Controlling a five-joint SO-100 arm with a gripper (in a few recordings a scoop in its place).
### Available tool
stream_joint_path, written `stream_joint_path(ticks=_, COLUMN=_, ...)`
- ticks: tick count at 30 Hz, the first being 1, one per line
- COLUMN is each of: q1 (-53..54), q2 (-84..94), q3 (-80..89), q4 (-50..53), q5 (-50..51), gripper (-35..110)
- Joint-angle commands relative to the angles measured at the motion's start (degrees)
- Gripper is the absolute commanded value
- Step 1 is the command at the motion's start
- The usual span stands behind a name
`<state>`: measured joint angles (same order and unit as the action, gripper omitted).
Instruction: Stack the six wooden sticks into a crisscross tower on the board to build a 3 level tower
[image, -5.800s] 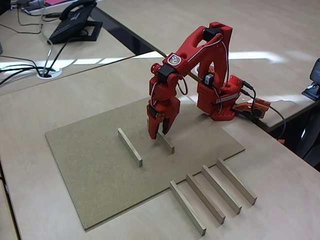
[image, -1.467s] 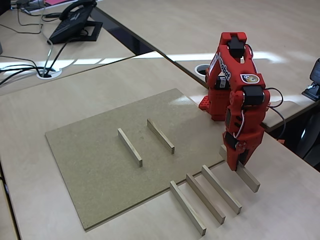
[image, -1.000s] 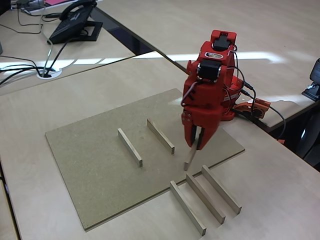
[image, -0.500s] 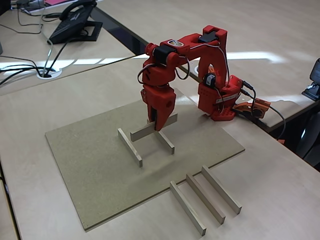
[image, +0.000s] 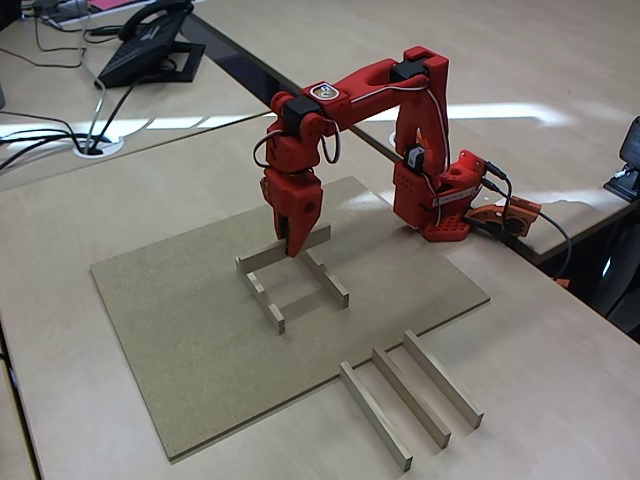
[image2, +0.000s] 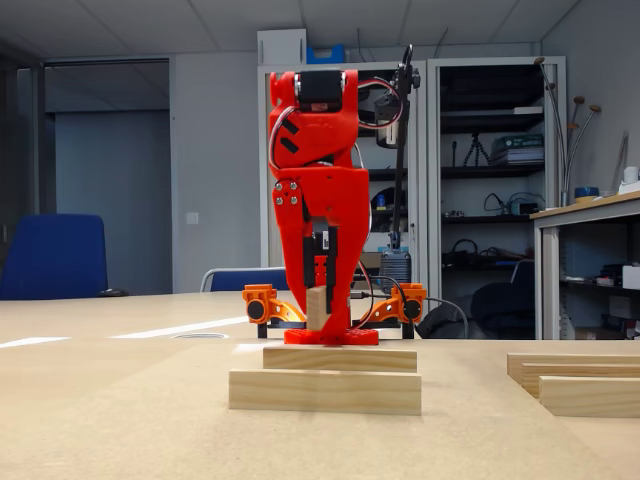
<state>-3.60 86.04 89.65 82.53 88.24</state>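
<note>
1. On the board (image: 200, 330), in a fixed view from above and to the side, two of the wooden sticks lie parallel: the left stick (image: 261, 293) and the right stick (image: 325, 275). The red gripper (image: 293, 243) points down over their far ends, clenched on a third stick (image: 283, 249). This held stick runs crosswise, spanning both base sticks at their far ends; whether it rests on them or sits just above cannot be told here.
2. Off the board's near right edge, on the pale desk (image: 560, 400), three spare sticks (image: 405, 395) lie side by side, well apart from the gripper.
3. Compared with half a second ago, the gripper is further left and back, and the held stick is lower and closer to the base pair. The fourth spare stick, on the desk some six seconds ago, is the one now held.
4. In a fixed view at table level, the gripper (image2: 318, 305) grips the held stick (image2: 318, 307) end-on, just above the far base stick (image2: 340, 358); the near base stick (image2: 325, 391) lies in front.
</note>
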Motion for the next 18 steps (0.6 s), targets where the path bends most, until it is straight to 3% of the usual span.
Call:
stream_joint_path(ticks=1, q1=1.9, q2=3.4, q3=1.8, q4=-2.5, q5=-2.4, gripper=0)
stream_joint_path(ticks=18, q1=4.7, q2=1.4, q3=5.0, q4=-6.9, q5=-6.1, gripper=1)
